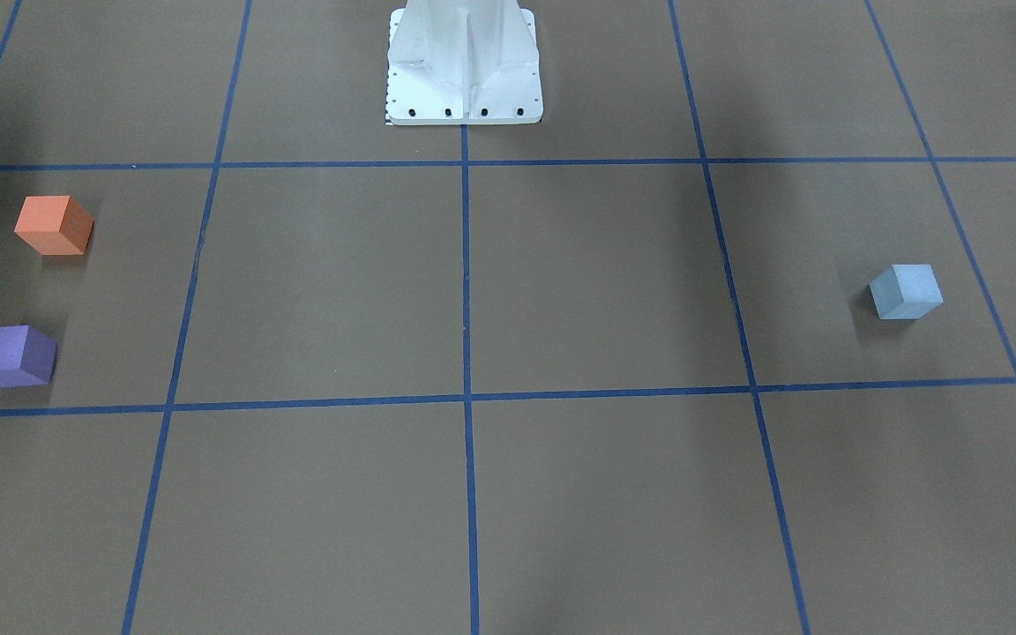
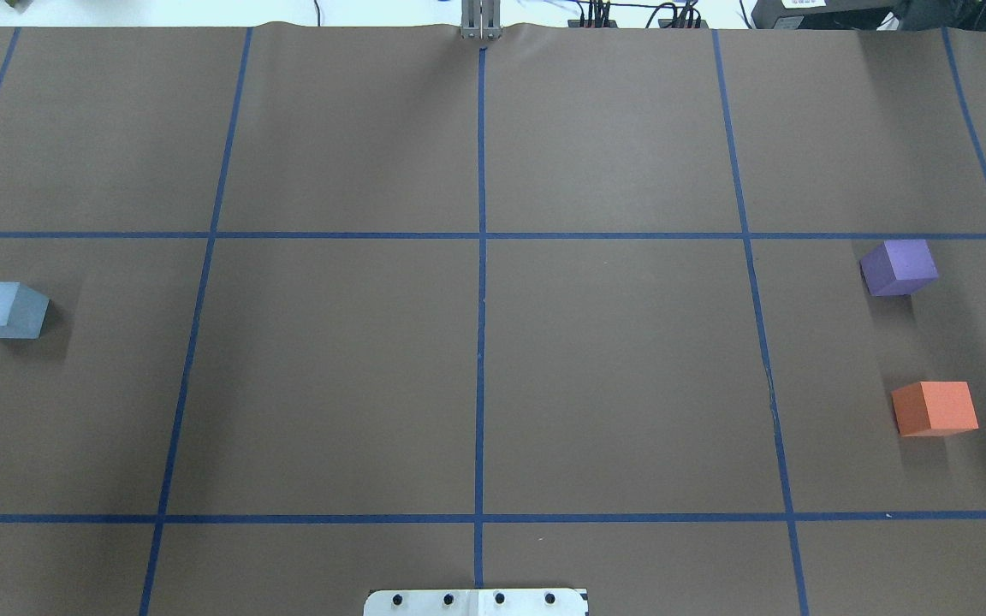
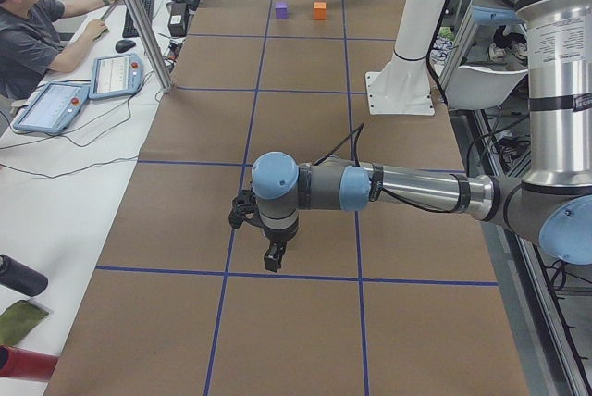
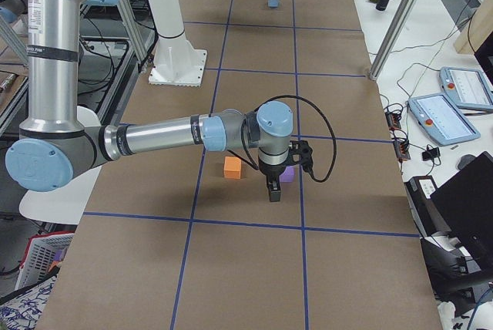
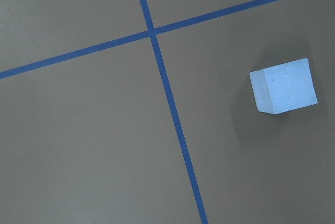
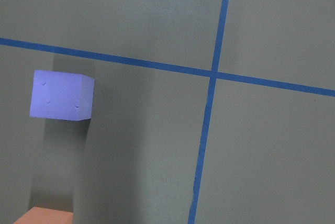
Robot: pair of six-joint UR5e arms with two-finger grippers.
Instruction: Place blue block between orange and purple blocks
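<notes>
I see the brown table [image 2: 613,359] gridded with blue tape [image 2: 481,342], and an operator [image 3: 32,30] alongside. The left gripper [image 3: 274,265] and right gripper [image 4: 273,195] hang well above the table; I cannot tell their grip. The blue block [image 2: 5,310] sits far left, well apart from the orange block [image 2: 934,408] and purple block [image 2: 899,267].

Brown counter [image 2: 339,376], ruled into squares by blue tape lines [image 2: 481,342]. Alongside it in the left side view, a white desk [image 3: 55,192] with a seated operator [image 3: 28,30], two teach pendants [image 3: 116,75], keyboard [image 3: 146,12] and mouse [image 3: 125,45]. Nearer the camera, a black bottle [image 3: 20,276] standing upright.
</notes>
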